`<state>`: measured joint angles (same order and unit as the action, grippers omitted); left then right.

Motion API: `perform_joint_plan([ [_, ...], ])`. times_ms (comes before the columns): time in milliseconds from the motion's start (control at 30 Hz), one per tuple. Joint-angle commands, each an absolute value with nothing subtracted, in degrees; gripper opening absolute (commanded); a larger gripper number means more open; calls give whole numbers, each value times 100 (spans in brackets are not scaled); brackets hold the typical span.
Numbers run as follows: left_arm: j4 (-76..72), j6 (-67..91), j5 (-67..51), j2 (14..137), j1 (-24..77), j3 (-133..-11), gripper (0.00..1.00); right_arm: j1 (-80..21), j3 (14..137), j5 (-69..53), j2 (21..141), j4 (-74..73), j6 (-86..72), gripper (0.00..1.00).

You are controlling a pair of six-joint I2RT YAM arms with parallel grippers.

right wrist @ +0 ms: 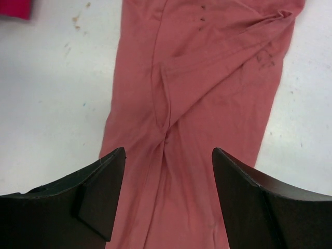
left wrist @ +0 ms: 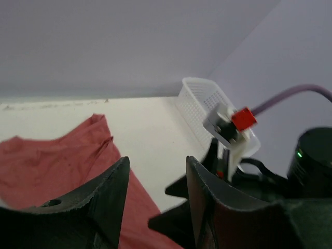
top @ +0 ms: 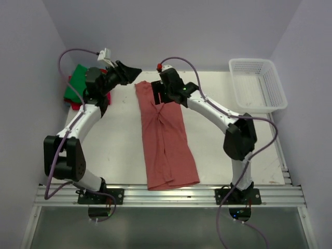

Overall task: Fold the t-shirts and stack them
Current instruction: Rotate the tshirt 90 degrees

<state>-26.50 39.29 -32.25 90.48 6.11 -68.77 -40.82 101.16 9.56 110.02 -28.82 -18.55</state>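
Note:
The brick-red t-shirt (top: 165, 140) lies in a long narrow strip down the middle of the table, its sides folded inward and meeting in creases (right wrist: 171, 119). My right gripper (top: 158, 95) hovers over its far part, open and holding nothing, with the cloth showing between the fingers (right wrist: 168, 161). Just left of the shirt's far end, my left gripper (top: 134, 70) is raised and open with nothing in it (left wrist: 155, 176); the shirt's edge (left wrist: 57, 161) lies below it. The green t-shirt (top: 77, 82) sits folded on the red-pink one (top: 75, 105) at the far left.
A white mesh basket (top: 258, 83) stands at the far right corner, also visible from the left wrist (left wrist: 199, 104). The right arm's wrist with its red-tagged cable (left wrist: 243, 119) is close to the left gripper. Walls enclose the table on three sides.

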Motion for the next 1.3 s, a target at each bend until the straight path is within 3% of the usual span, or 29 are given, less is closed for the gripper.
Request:
perform_joint_plan([
  [0,-2030,3638,-2409,8624,598,-5768,51,-3991,11291,529,12185,-3734,-1179,71],
  [167,-1890,3586,-2241,7806,624,-4704,51,-3911,12548,97,13182,-3990,-976,68],
  [467,-1776,3516,-2417,7234,957,-3911,50,-3779,14184,-228,14554,-4069,-485,67],
  [867,-1415,3287,-2004,6830,1222,-3639,49,-3560,14115,-202,15003,-3446,-220,67],
  [1267,-1468,3296,-2162,7022,1239,-3393,48,-3498,13861,-158,14801,-3024,-141,57],
])
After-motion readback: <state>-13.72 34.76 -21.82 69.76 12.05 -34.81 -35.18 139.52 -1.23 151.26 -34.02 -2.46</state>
